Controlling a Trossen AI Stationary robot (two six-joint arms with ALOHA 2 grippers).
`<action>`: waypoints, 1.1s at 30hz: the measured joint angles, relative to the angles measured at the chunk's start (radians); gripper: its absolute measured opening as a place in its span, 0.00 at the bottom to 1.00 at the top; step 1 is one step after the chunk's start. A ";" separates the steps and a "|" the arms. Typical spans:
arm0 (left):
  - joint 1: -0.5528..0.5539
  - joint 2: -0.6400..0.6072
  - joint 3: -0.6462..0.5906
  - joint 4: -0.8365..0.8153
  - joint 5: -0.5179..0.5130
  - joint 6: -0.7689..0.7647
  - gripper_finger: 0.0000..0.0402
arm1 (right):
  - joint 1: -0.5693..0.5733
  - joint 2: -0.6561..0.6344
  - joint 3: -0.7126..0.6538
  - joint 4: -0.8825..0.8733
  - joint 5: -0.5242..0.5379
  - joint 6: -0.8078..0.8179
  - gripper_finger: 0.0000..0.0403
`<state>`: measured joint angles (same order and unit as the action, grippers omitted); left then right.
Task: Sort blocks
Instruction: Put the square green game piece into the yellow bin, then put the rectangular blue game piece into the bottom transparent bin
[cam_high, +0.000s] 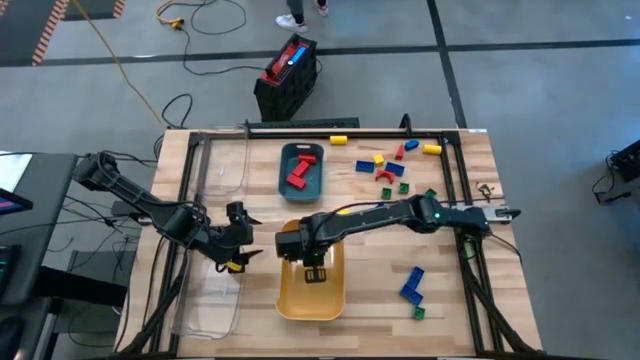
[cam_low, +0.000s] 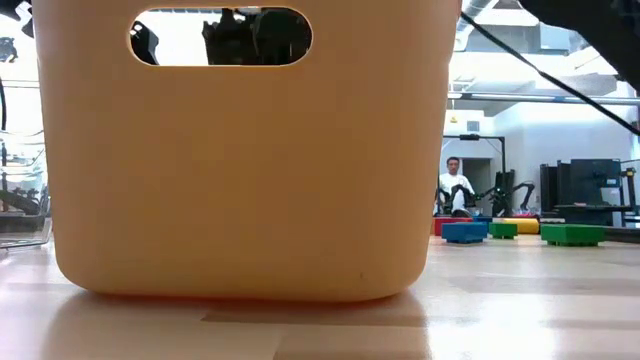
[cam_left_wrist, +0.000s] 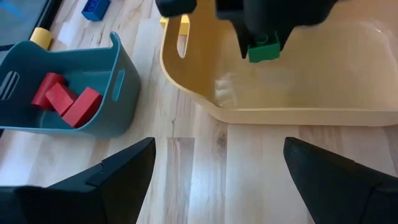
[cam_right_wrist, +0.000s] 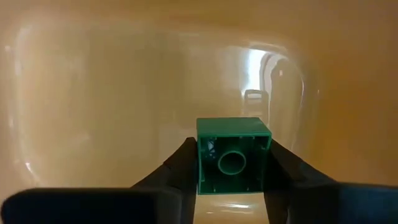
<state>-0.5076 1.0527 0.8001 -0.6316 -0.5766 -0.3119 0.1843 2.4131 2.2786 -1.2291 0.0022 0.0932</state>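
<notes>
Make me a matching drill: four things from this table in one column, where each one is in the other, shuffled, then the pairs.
Things:
1. red blocks
2. green block
3. right gripper
4. left gripper

Places:
A. between the right gripper's fingers
B. open, beside the yellow tray
C. in the teal tray
D. over the yellow tray

Pairs: 1-C, 2-A, 3-D, 4-B

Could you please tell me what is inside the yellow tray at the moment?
Inside the yellow tray, the right gripper holds a green block between its fingers. The floor that shows looks bare; the arm covers part of it in the high view.
</notes>
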 joint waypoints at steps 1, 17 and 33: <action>0.000 0.000 0.000 -0.007 -0.002 0.000 0.86 | -0.001 0.000 -0.007 0.004 0.000 0.002 0.36; 0.000 0.000 0.000 -0.012 -0.009 -0.011 0.86 | -0.002 -0.003 -0.015 0.003 -0.002 -0.024 0.45; 0.000 0.000 0.000 -0.008 -0.010 -0.008 0.86 | 0.002 -0.005 0.057 -0.099 0.107 -0.032 0.62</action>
<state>-0.5072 1.0527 0.8001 -0.6392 -0.5865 -0.3199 0.1859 2.4083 2.3360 -1.3279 0.1087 0.0609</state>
